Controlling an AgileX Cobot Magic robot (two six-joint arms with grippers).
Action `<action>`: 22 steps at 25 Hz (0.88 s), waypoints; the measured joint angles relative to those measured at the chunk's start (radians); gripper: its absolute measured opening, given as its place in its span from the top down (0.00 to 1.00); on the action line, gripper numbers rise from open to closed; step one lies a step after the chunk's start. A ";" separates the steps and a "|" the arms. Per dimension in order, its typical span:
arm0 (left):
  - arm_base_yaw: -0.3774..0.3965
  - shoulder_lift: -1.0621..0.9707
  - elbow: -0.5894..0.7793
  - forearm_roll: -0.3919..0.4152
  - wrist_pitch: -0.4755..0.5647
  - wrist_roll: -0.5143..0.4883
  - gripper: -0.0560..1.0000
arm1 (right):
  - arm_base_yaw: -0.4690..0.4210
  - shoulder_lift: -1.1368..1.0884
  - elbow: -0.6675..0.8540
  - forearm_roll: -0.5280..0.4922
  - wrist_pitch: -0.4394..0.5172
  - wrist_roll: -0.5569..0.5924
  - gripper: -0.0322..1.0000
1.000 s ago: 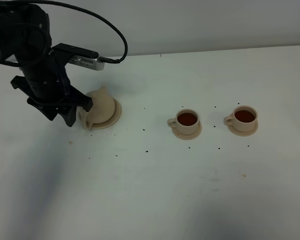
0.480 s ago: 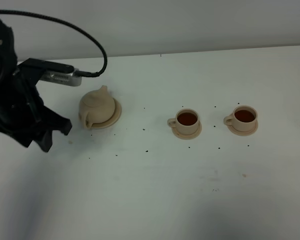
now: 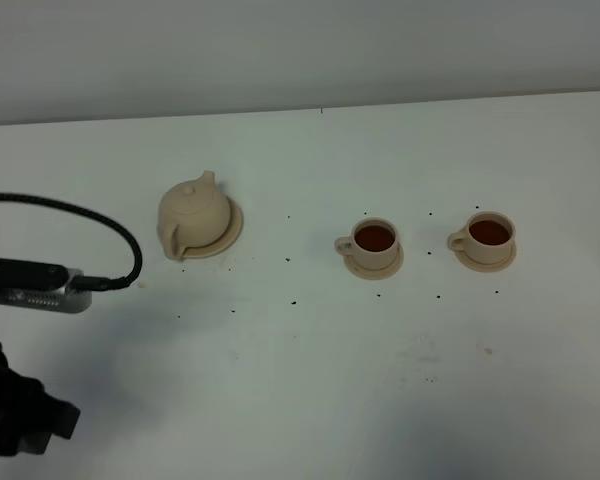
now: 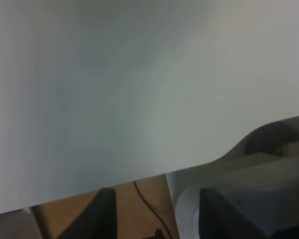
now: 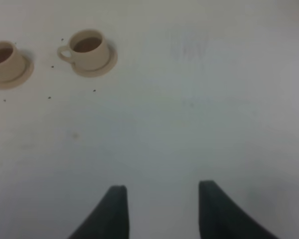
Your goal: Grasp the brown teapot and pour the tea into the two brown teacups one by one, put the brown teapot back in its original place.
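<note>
The brown teapot (image 3: 192, 214) stands upright with its lid on, resting on the round plate (image 3: 230, 232) that is its original place, left of centre. The two brown teacups (image 3: 374, 240) (image 3: 490, 233) sit on small saucers to the right, both holding dark tea. The right wrist view shows the same cups (image 5: 89, 48) (image 5: 3, 59) far ahead of my right gripper (image 5: 162, 186), which is open and empty. My left gripper (image 4: 156, 191) is open with nothing between its fingers. Its arm (image 3: 15, 410) is at the near left corner, far from the teapot.
Small dark specks dot the white table (image 3: 310, 350) around the cups and teapot. A black cable (image 3: 110, 235) loops from the left arm's camera mount. The left wrist view looks past the table's edge to a brown floor (image 4: 139, 209).
My left arm has drawn back from beside the teapot toward the near left corner, its gripper staying open. The teapot stays on its plate and the cups have not moved.
</note>
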 joint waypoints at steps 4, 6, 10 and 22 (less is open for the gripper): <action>0.000 -0.136 0.104 -0.012 -0.055 -0.009 0.57 | 0.000 0.000 0.000 0.000 0.000 0.000 0.64; 0.000 -0.192 0.134 -0.023 -0.059 -0.016 0.57 | 0.000 0.000 0.000 0.000 0.000 0.000 0.64; 0.000 -0.278 0.191 -0.024 -0.061 -0.018 0.57 | 0.000 0.000 0.000 0.000 0.000 0.000 0.64; 0.000 -0.442 0.207 -0.024 -0.053 -0.022 0.57 | 0.000 0.000 0.000 0.000 0.000 0.000 0.64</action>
